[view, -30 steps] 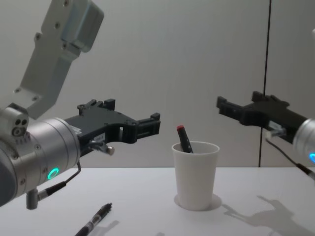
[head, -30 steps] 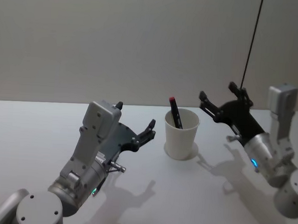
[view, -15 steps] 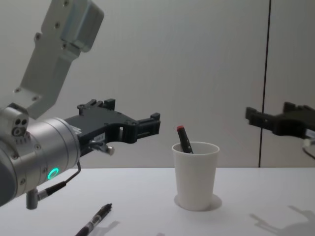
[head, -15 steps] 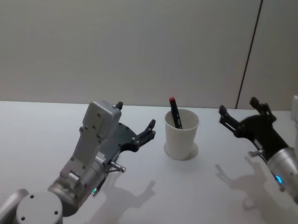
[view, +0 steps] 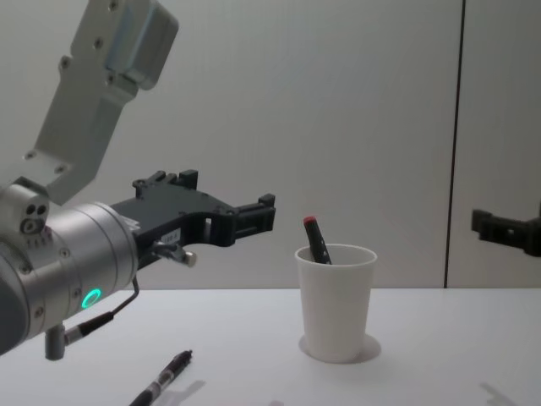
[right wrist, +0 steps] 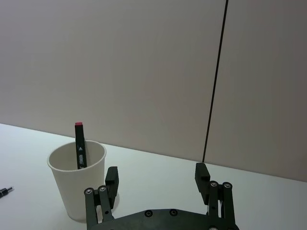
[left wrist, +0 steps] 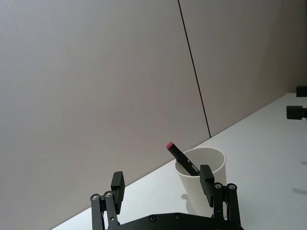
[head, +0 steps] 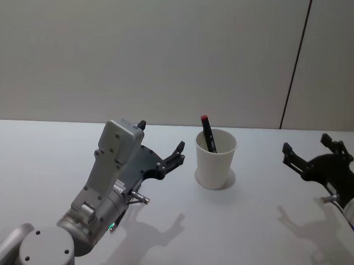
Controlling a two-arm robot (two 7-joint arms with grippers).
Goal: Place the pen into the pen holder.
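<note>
Tipping is our worry on this counter (head: 249, 231): the left gripper (head: 160, 137), open and empty, hovers just beside the light paper-cup pen holder (head: 214, 164), and a careless swing could topple it. The right gripper (head: 307, 145), likewise open, hangs well apart. The red-capped pen (head: 208, 134) leans inside the holder. A second black pen (view: 165, 381) lies under the left arm.
</note>
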